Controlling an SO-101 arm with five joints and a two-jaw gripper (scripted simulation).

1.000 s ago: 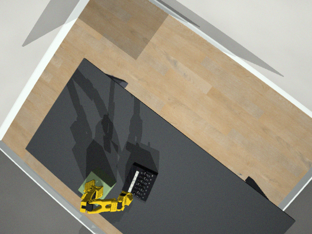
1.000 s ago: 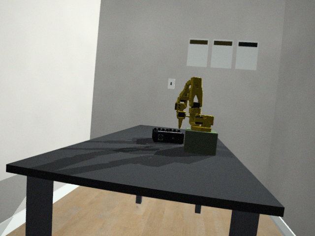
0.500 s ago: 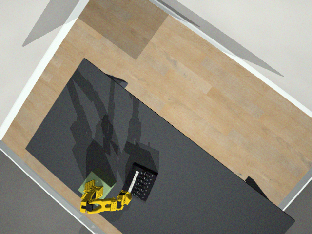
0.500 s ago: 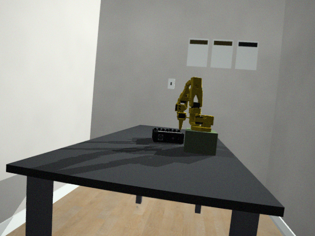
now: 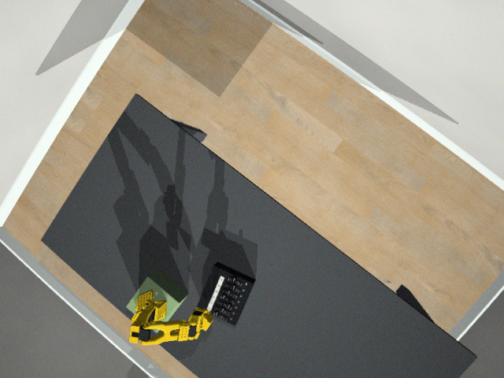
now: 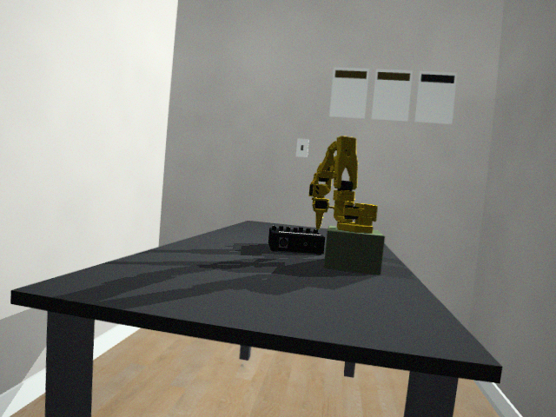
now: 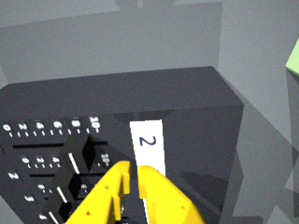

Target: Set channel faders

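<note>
The black lighting desk [image 5: 228,296] lies on the dark table, with several faders in a row and a white tape strip [image 5: 216,293] along the side nearest the arm. In the wrist view the tape [image 7: 149,154] shows the number 2, and fader caps [image 7: 75,159] sit at different points along their scales. My yellow gripper [image 7: 131,179] is shut and empty, pointing down at the desk's end by the tape, tip just over it. It also shows in the top view [image 5: 203,317] and the exterior view [image 6: 318,220]. The lower tape numbers are hidden by the jaws.
The arm stands on a green block [image 6: 354,249] beside the desk [image 6: 296,238], close to the table's near edge [image 5: 122,325]. Three white sheets [image 6: 391,95] hang on the far wall.
</note>
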